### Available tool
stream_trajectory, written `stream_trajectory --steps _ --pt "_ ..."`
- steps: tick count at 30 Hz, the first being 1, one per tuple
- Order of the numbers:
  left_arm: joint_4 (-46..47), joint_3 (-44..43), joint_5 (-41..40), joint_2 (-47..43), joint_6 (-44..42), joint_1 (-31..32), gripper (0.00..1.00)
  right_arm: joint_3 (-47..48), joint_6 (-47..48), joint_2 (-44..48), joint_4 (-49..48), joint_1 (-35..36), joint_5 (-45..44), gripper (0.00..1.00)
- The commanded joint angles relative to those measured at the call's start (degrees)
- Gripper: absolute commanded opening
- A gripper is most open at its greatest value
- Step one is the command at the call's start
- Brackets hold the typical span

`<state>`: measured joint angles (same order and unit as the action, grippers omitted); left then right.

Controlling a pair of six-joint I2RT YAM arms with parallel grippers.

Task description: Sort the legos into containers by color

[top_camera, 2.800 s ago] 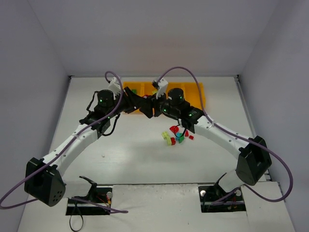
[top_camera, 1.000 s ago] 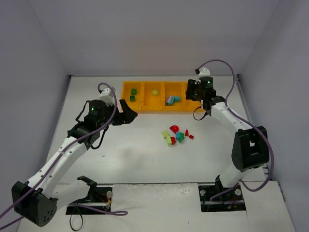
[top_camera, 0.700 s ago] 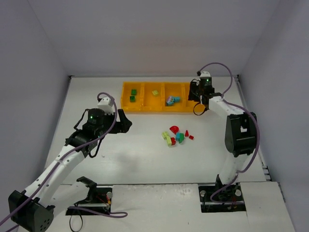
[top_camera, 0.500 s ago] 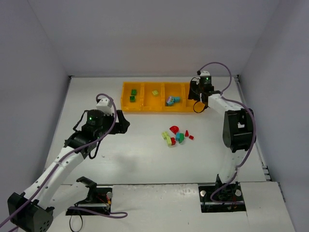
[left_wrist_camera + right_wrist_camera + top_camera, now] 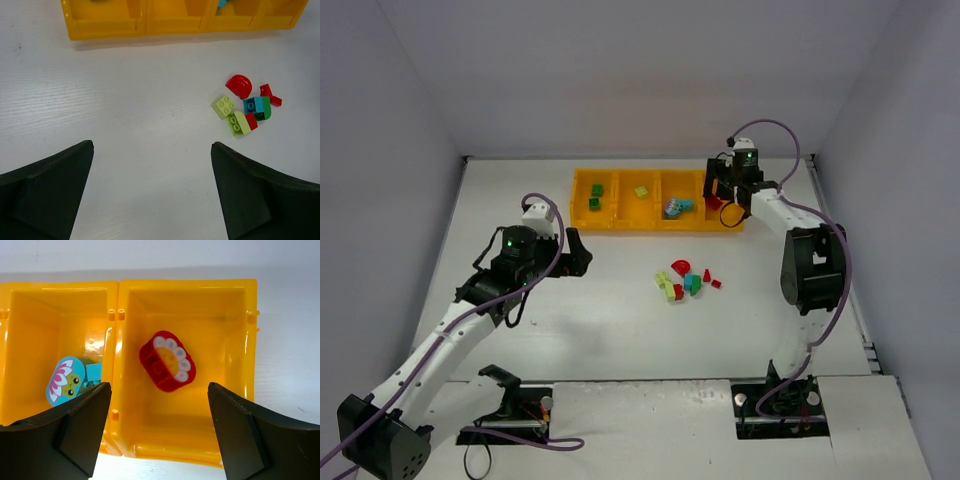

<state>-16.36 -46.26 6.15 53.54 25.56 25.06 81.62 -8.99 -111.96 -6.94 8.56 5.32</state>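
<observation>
The containers are one long orange-yellow tray (image 5: pixel 630 226) with four compartments in a row. A red flower-printed lego (image 5: pixel 167 360) lies loose on the floor of the right end compartment (image 5: pixel 235 340). My right gripper (image 5: pixel 159 385) hangs open and empty just above it, over the tray's right end (image 5: pixel 722 190). A teal lego (image 5: pixel 66 380) lies in the compartment to its left. Dark green legos (image 5: pixel 596 195) and a lime one (image 5: pixel 641 191) occupy the two left compartments. My left gripper (image 5: pixel 152 145) is wide open over bare table, left of a pile of red, lime, teal and green legos (image 5: pixel 245 107).
The pile of loose legos (image 5: pixel 685 280) sits on the white table in front of the tray's right half. The tray's front wall (image 5: pixel 175 24) runs along the top of the left wrist view. Grey walls enclose the table on three sides.
My right gripper has opened and the red lego now lies in the right end compartment. The left gripper has opened wider and its arm has drawn back from the tray.
</observation>
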Motion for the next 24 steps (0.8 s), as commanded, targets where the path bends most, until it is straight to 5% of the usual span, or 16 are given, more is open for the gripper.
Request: stream_trajectory --steps 1,5,7,9,15,21,24 --pt "3.4 -1.0 0.6 -0.7 -1.0 -0.4 0.96 -0.1 0.8 8.9 -1.7 -0.3 0.1 0.75" --pt "3.3 -1.5 1.1 -3.1 -3.3 -0.4 0.97 -6.6 2.9 19.1 -3.4 0.0 -0.8 0.79" --pt "3.4 -1.9 0.6 -4.1 -4.1 -0.4 0.97 -9.8 3.5 27.2 -4.4 -0.3 -0.8 0.95" --pt "3.4 -2.5 -0.4 -5.5 -5.7 -0.4 0.97 -14.9 0.3 34.9 -5.0 -0.7 -2.2 1.00" --pt "3.8 -2.3 -5.6 -6.6 -7.5 -0.4 0.97 -27.2 -3.2 50.6 -3.4 -0.8 -1.9 1.00" --pt "6.2 0.5 -8.1 -5.1 -4.6 -0.4 0.97 -33.3 -3.8 56.1 -1.7 -0.7 6.3 1.00" --pt "7.0 0.6 -7.6 -4.2 -4.6 -0.5 0.97 -35.7 -4.4 56.6 -1.7 -0.8 10.0 0.88"
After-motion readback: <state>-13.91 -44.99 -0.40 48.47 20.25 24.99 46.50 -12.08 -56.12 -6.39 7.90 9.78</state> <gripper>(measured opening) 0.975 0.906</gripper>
